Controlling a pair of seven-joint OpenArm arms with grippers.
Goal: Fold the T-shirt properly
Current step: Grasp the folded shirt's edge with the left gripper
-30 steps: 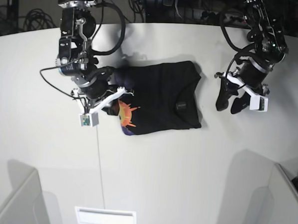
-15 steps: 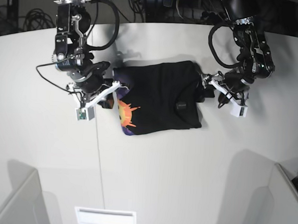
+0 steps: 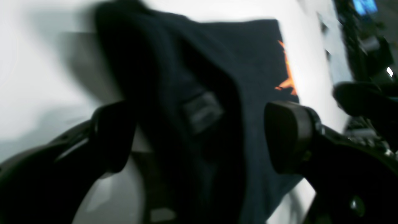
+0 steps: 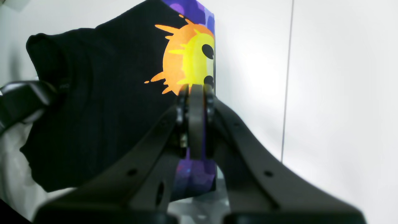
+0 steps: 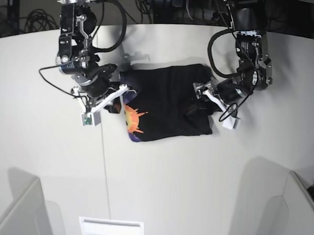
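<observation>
**Shirt edge sits between the left end effector's spread fingers**

The T-shirt (image 5: 168, 103) lies partly folded on the white tabletop (image 5: 206, 178), between the two arms, its long axis running roughly from one arm to the other. The sun-like print (image 5: 134, 119) shows along the edge nearest the right arm; the opposite edge, a thicker bundle of black cloth, is at the left arm.

The relation that matters is at that bundled edge. In the left wrist view, the left end effector (image 3: 199, 137) stands wide, one finger on each side of a dark fold of the shirt, so the cloth lies directly ahead of it and between the fingers. The view is blurred, so it cannot be told whether either finger touches the fabric. In the base view the same end effector (image 5: 202, 101) is low over the shirt's edge, the arm reaching in from the far side of the tabletop with its wrist bent toward the garment.

The right end effector (image 4: 194, 121) is shut but empty above the printed edge; purple cloth lies flat beneath its fingers just below the orange sun. In the base view it (image 5: 116, 97) is at the shirt's other end, forearm angled down from the far edge.

Judging from this, the left arm is the one placed to take the next grasp: closing on the fold would give the left arm alone a hold on the shirt.
</observation>
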